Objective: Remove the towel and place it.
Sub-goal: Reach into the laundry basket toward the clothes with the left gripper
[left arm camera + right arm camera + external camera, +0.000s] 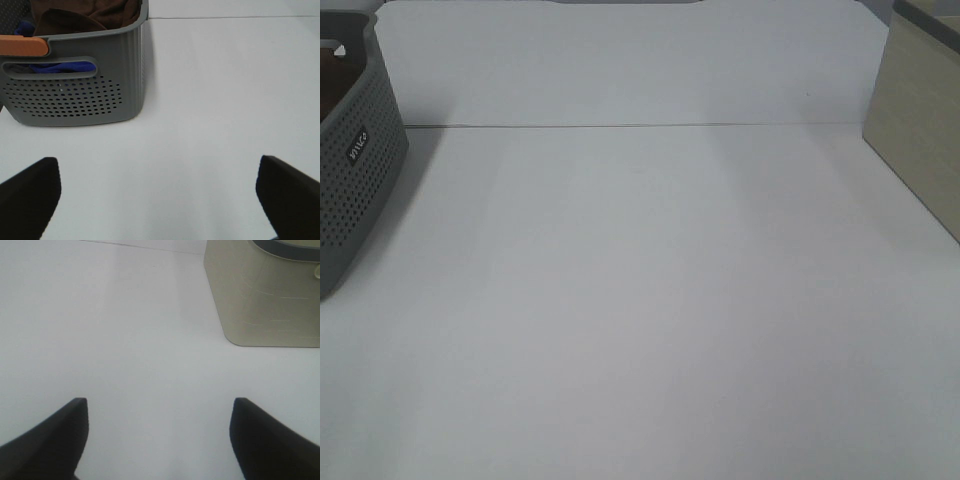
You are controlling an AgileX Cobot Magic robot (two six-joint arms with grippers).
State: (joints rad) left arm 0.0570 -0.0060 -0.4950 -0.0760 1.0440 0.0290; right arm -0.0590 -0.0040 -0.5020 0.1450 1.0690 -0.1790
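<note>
The dark brown towel [85, 15] lies bunched inside a grey perforated basket [100, 95], over a blue cloth [65, 66] that shows through the basket's handle slot. In the exterior high view only the basket [355, 180] shows at the far left, with a sliver of brown inside [332, 85]. My left gripper [157, 195] is open and empty, hovering over the white table short of the basket. My right gripper [157, 435] is open and empty over the table, near a beige container. Neither gripper shows in the exterior high view.
A beige container [920, 120] stands at the right edge of the table; it also shows in the right wrist view [265, 295]. An orange strip [22, 46] lies across the basket's rim. The white table [650, 300] stretches between basket and container.
</note>
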